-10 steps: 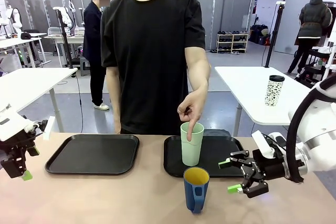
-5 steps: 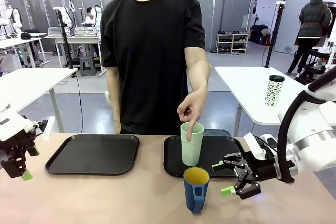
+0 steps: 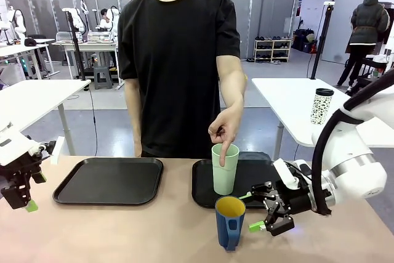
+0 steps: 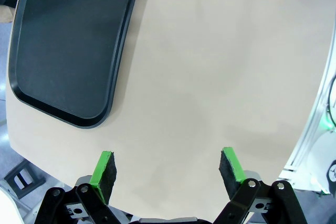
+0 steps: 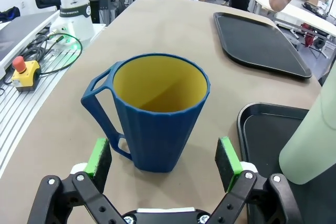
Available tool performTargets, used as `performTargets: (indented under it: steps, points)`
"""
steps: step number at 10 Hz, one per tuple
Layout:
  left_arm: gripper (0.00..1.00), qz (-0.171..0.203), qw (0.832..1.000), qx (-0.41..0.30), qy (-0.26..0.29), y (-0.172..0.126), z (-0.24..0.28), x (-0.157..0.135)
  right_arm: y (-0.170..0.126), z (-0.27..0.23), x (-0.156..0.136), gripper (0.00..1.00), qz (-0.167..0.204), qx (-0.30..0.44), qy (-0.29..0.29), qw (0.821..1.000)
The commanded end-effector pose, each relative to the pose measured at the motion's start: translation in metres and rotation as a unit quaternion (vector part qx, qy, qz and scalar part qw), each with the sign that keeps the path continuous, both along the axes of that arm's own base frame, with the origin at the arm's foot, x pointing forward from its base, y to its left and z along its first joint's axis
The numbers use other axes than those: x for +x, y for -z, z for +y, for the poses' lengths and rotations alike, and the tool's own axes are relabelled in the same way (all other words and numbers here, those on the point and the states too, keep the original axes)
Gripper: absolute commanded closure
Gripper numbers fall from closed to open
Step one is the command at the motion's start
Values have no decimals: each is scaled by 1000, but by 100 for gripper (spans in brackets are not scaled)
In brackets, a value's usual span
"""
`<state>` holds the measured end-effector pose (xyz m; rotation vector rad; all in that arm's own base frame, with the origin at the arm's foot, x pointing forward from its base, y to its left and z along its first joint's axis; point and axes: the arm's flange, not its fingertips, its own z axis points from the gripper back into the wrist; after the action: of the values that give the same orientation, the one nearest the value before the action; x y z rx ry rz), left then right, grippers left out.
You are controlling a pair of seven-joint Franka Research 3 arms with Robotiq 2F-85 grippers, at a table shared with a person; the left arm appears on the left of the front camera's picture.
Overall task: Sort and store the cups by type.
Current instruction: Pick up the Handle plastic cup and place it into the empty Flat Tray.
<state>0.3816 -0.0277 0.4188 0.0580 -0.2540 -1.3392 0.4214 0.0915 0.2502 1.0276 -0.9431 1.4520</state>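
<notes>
Right hand [image 5: 164,165] open, level with blue mug [image 5: 156,112] on counter [image 3: 123,232], mug just ahead of its fingers. Looks light, rigid, smooth plastic; grip body, clear of handle. Green tumbler [image 3: 225,169] on tray [image 3: 265,180].

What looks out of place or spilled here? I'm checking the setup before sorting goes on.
Nothing stands out. The green tumbler stands upright on the right tray, a person's finger pointing at it; the blue mug stands upright on the table.

Two trays [image 3: 108,180] [image 3: 266,177], one tumbler [image 3: 225,169], one mug [image 3: 229,221].
</notes>
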Motion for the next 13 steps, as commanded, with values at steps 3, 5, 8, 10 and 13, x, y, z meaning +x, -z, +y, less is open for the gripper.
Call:
performTargets:
  steps: [3,5,8,10,13]
  points:
    - [0,-4,1000,10,-6,-1,-1,0,10,18,11,0,20,11,1,1000]
    - [0,-4,1000,10,-6,-1,-1,0,16,22,11,0,26,19,-8,999]
    - [0,-4,1000,10,-6,-1,-1,0,22,28,11,0,32,36,-22,999]
    - [0,-4,1000,10,-6,-1,-1,0,25,31,11,0,36,41,-25,998]
    - [0,-4,1000,10,-6,-1,-1,0,30,42,12,0,42,50,-37,997]
